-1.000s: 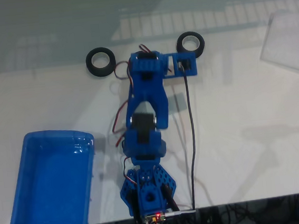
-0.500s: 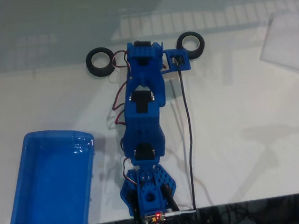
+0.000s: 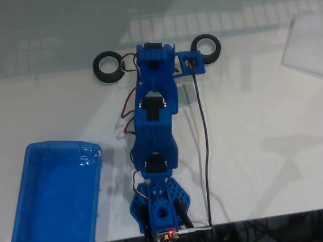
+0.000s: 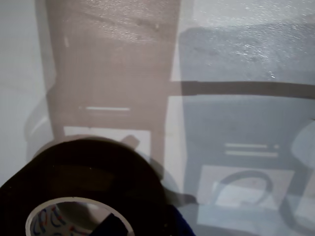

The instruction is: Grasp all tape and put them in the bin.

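We had the arm (image 3: pixel 155 107) stretched far across the tabletop (image 3: pixel 267 145), pincer (image 4: pixel 142 227) at a roll (image 4: pixel 83 172) close under the wrist cam. It was clamped on the roll's side. Two rolls (image 3: pixel 109 66) (image 3: pixel 206 47) lay either side; bin (image 3: pixel 54 200) empty, well apart. Risk: at full reach the roll could get nudged out of the grip.

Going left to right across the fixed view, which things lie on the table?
Blue bin → left tape roll → blue arm → right tape roll → clear sheet at the right edge.
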